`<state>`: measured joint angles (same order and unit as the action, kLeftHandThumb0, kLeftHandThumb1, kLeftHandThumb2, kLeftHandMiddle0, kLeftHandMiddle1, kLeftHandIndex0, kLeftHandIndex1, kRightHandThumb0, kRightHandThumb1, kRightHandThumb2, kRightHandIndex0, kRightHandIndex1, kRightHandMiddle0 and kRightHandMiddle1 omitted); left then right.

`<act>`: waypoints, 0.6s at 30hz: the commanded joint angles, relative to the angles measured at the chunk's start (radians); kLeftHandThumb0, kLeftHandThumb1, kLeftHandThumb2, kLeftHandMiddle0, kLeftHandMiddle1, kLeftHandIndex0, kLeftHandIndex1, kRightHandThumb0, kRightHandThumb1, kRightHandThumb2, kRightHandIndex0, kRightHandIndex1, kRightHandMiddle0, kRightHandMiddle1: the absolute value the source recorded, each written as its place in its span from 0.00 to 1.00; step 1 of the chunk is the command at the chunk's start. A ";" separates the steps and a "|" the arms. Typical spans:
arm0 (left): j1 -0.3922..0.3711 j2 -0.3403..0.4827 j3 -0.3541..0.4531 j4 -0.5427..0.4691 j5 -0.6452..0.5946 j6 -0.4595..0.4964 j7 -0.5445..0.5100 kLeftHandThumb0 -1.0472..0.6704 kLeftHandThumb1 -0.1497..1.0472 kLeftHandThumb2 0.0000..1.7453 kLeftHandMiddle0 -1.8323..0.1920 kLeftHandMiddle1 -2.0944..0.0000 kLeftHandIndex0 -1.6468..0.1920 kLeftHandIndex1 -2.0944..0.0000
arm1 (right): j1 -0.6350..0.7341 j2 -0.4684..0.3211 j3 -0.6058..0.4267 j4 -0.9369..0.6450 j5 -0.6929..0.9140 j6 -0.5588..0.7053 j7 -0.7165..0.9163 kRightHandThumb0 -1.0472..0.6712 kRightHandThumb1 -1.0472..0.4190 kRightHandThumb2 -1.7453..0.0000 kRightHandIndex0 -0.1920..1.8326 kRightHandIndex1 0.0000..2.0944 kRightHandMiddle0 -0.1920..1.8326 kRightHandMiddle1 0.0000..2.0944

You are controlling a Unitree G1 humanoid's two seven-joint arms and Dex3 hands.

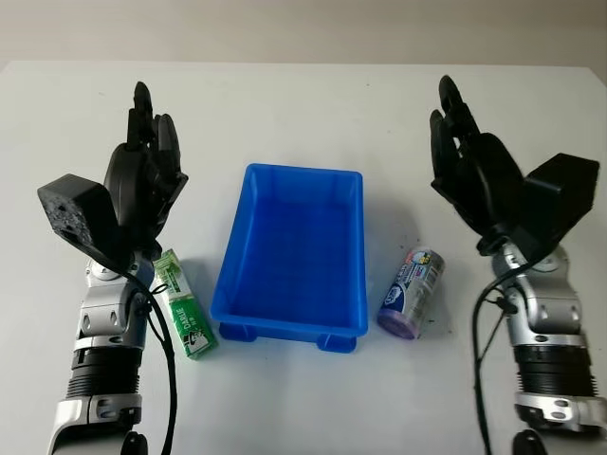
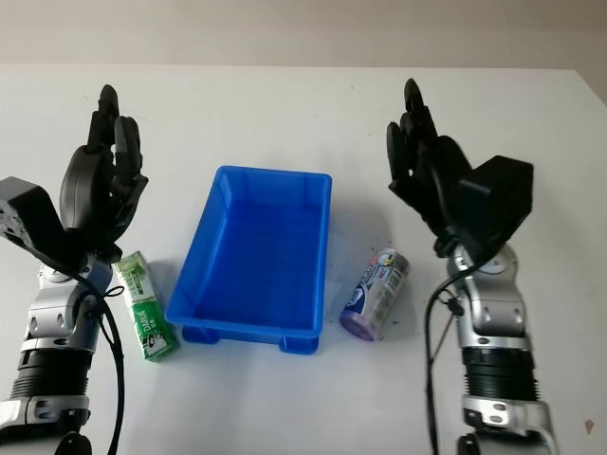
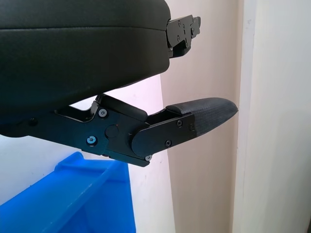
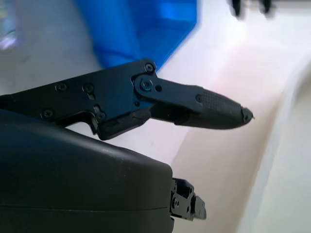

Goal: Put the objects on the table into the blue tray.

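The blue tray [image 1: 292, 256] stands at the middle of the white desk [image 1: 303, 104], its interior holding nothing. A green carton [image 1: 183, 305] lies flat on the desk just beside the tray's left wall, near the tray's front corner. A purple can [image 1: 413, 292] lies on its side on the desk just beside the tray's right wall, also toward the front.

The left hand [image 1: 144, 180] is raised above the desk to the left of the tray, open, fingers extended and holding nothing. The right hand [image 1: 469, 171] is raised to the right of the tray, well apart from it, likewise open with fingers extended and nothing held.

The head views give the full layout: both objects, the tray and both arms. The left wrist view adds a close look at one extended finger [image 3: 194, 121] of that hand, with a corner of the tray [image 3: 73, 199] beneath it and a pale wall behind. The right wrist view shows one extended finger [image 4: 204, 108] with the tray [image 4: 146, 24] blurred beyond it.

The desk surface is plain white and matte. A beige wall [image 1: 303, 28] runs along the desk's far edge.
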<state>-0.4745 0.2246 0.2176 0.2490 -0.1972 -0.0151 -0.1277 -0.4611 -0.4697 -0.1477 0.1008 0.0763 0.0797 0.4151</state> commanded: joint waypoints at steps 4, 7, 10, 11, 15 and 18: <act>-0.012 -0.002 0.002 -0.009 0.000 -0.015 0.002 0.17 1.00 0.42 1.00 1.00 1.00 1.00 | 0.033 -0.215 -0.019 -0.197 -0.045 0.035 0.130 0.19 0.05 0.92 0.11 0.05 0.11 0.05; -0.011 0.001 0.001 -0.021 0.000 -0.003 0.003 0.17 1.00 0.41 1.00 1.00 1.00 1.00 | 0.058 -0.348 -0.025 -0.325 -0.134 0.046 0.188 0.26 0.15 0.97 0.34 0.10 0.32 0.05; -0.014 0.005 -0.001 -0.025 0.001 0.005 -0.001 0.17 1.00 0.41 1.00 1.00 1.00 1.00 | 0.056 -0.451 -0.023 -0.407 -0.155 0.073 0.275 0.30 0.19 0.97 0.40 0.09 0.39 0.04; -0.015 0.005 -0.001 -0.025 0.000 0.006 -0.002 0.18 1.00 0.41 1.00 1.00 1.00 1.00 | 0.053 -0.485 -0.019 -0.425 -0.164 0.070 0.307 0.30 0.19 0.97 0.39 0.07 0.38 0.03; -0.024 -0.001 0.000 -0.028 -0.007 0.018 0.001 0.18 1.00 0.40 1.00 1.00 1.00 1.00 | 0.066 -0.573 -0.013 -0.445 -0.178 -0.034 0.399 0.36 0.21 0.98 0.35 0.04 0.37 0.03; -0.028 -0.001 -0.005 -0.033 -0.002 0.027 0.004 0.18 1.00 0.40 1.00 1.00 1.00 1.00 | 0.083 -0.615 -0.008 -0.427 -0.182 -0.166 0.449 0.37 0.22 0.97 0.35 0.04 0.38 0.03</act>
<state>-0.4811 0.2239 0.2170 0.2341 -0.1992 0.0094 -0.1245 -0.3888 -1.0518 -0.1601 -0.3273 -0.1069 -0.0552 0.8486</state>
